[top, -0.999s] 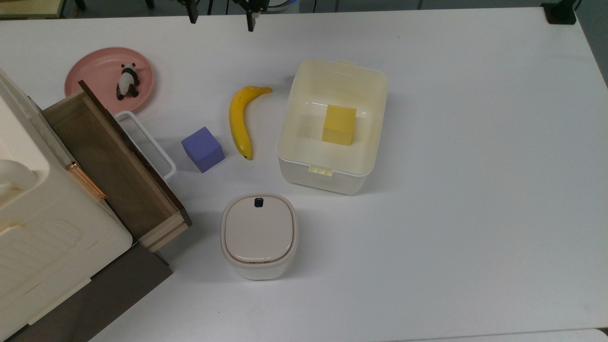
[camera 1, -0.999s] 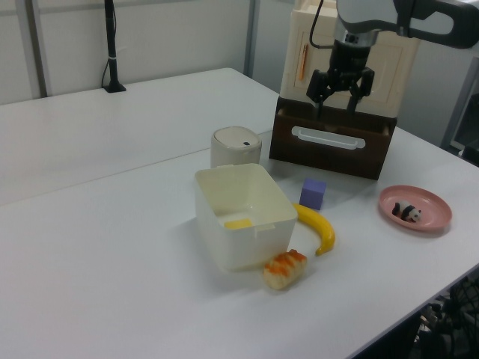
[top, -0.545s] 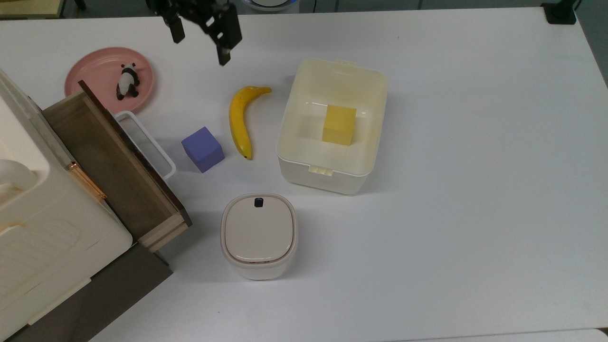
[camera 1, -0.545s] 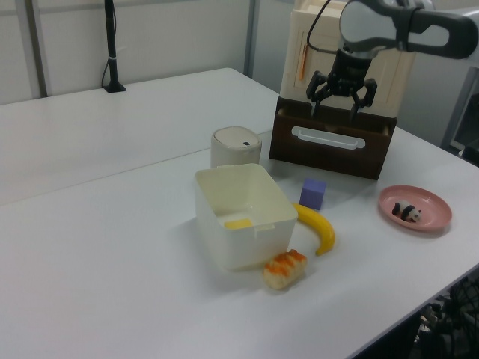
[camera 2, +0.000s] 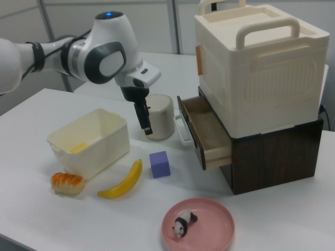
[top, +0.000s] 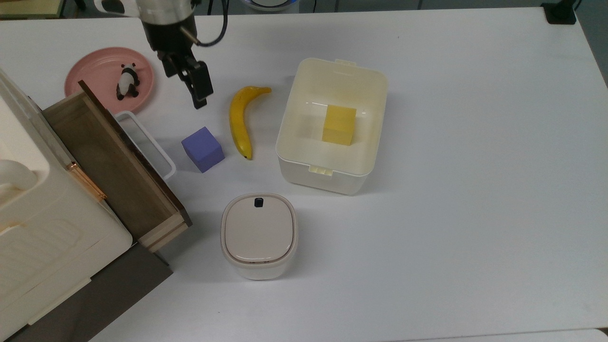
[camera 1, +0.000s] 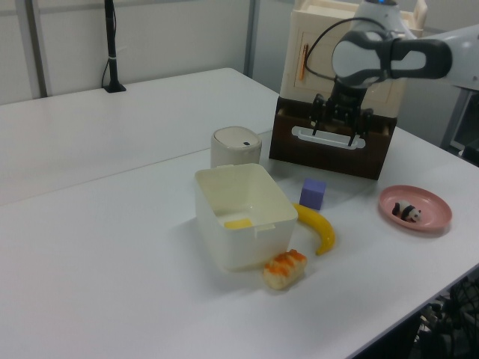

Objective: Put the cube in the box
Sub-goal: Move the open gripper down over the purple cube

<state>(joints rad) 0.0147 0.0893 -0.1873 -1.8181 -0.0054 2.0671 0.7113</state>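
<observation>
Since a second ago the tool [camera 1: 335,134] has come down from the top view's upper edge. It now hangs over bare counter [top: 475,190] between the pink plate [top: 90,71] and the banana [top: 239,121], above the cube [top: 203,149] as the top view shows it and not touching it. Its fingers are spread apart and grasp nothing.

The arm is cut off at the top view's upper edge. In the right view one finger stands in front of the other, so the gap between them is hard to read; the left view shows it plainly. The box [top: 332,175] wall hides most of the yellow block [top: 339,124] in the left view.

The cube rests flat on the counter between the open wooden drawer [top: 102,156] and the banana, touching neither. Its sides are all alike, so it has no long axis. It sits turned, with its edges skewed to the counter's edges in the top view.

The box stands open on the far side of the banana from the cube, with the yellow block near its middle and bare floor around it. The drawer's white handle [top: 147,142] lies near the cube on the top view's left, and a lidded bin [top: 259,235] sits below the cube in the top view. A pastry [camera 1: 284,269] lies just beside the box's near corner in the left view. A panda figure [top: 127,81] stands on the plate. The counter's right half in the top view is wide and bare.
</observation>
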